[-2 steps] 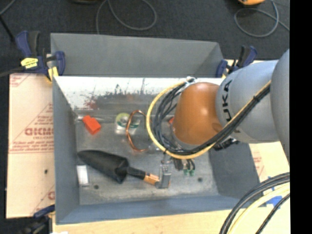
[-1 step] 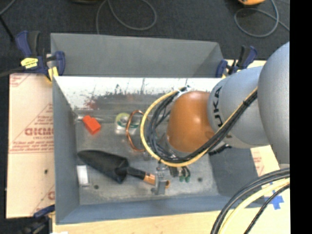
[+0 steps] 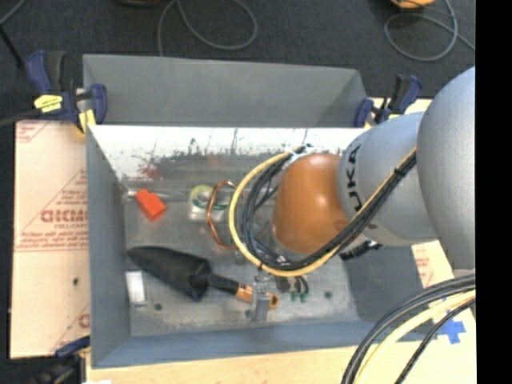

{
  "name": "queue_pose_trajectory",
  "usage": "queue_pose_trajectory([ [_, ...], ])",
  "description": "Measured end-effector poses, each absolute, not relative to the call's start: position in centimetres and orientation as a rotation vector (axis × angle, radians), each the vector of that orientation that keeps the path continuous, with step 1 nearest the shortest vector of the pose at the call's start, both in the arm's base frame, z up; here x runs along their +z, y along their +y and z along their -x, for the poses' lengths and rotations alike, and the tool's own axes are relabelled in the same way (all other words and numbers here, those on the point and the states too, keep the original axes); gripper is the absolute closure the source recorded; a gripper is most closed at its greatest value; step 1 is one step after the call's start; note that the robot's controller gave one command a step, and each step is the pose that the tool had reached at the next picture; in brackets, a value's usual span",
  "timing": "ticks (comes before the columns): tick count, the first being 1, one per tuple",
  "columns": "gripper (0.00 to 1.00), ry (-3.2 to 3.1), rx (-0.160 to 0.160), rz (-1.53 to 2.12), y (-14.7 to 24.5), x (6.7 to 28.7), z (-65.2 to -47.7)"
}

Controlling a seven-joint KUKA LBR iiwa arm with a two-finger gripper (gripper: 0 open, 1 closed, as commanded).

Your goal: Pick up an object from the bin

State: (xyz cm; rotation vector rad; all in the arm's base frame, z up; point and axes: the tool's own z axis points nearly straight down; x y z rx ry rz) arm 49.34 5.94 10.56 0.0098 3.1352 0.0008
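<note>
My gripper (image 3: 258,304) is low over the bin's front middle, below the arm's orange cover. It stands at the orange-tipped handle end of a black scoop-shaped tool (image 3: 171,268), which lies on the floor stretching left from it. The view does not let me tell whether the handle tip is gripped. A small green piece (image 3: 298,295) lies just right of the gripper. A ring of copper wire (image 3: 216,212) lies further back, partly hidden under the arm's cables.
An orange block (image 3: 150,204) sits at the back left, with a pale clear thing (image 3: 199,201) to its right. A small white piece (image 3: 135,286) lies at the front left. The arm and its cable loops cover the bin's right half.
</note>
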Motion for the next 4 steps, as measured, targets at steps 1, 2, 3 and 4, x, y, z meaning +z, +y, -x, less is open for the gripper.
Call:
queue_pose_trajectory([
  [1, 1.00, 3.122, -0.002, -0.348, 8.0, 7.0, -49.5],
  [2, 1.00, 3.122, -0.002, -0.347, 8.0, 7.0, -49.5],
  [3, 1.00, 3.126, -0.002, -0.302, 8.6, 17.2, -50.5],
  [4, 1.00, 3.126, -0.003, -0.301, 8.6, 17.2, -50.6],
])
